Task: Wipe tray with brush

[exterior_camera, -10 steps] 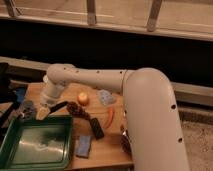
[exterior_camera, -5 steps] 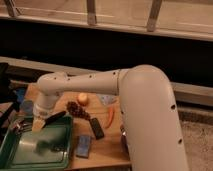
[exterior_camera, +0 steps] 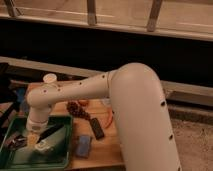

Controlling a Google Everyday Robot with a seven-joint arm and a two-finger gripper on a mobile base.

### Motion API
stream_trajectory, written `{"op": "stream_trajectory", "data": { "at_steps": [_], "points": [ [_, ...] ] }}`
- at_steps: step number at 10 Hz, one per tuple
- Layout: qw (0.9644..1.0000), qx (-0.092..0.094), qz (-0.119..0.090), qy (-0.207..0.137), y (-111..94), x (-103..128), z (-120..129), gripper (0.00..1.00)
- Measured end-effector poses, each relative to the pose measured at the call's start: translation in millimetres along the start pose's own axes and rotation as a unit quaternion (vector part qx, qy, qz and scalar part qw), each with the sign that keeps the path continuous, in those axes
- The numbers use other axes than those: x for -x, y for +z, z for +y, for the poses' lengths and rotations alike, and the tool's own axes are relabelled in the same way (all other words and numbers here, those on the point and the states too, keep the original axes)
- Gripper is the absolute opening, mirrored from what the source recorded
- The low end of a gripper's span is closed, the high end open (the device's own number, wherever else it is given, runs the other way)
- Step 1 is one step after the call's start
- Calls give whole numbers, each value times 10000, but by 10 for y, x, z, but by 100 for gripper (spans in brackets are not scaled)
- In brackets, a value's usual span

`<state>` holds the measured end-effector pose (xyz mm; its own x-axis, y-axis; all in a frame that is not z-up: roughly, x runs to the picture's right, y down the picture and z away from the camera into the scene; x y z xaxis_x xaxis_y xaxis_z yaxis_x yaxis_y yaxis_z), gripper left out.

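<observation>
The pincer (exterior_camera: 32,141) hangs low over the left half of the green tray (exterior_camera: 56,154), which sits at the near left end of the bench (exterior_camera: 107,151). It is closed, apparently on the brush (exterior_camera: 52,131), whose dark handle slants away to the far right across the tray floor. To wipe well, the head should press flat and lightly, sweeping long strokes from rim to rim. It should stay inside the raised edge, clear of the black bar (exterior_camera: 96,129) just right of the tray.
</observation>
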<state>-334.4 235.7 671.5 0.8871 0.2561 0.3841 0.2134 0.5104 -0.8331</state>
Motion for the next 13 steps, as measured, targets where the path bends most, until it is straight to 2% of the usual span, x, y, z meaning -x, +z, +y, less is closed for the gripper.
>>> {"op": "stream_trajectory", "data": {
  "at_steps": [2,4,7,10,11,13],
  "points": [
    [9995,184,191,166,178,-71,129,18],
    [9982,78,345,486,97,-285,196,18],
    [9963,-183,538,638,-113,-387,-62,18],
    [9967,-391,557,442,-201,-186,-391,18],
    [9973,-401,540,282,-184,-64,-467,18],
    [9981,-325,507,90,-99,79,-404,18]
  ]
}}
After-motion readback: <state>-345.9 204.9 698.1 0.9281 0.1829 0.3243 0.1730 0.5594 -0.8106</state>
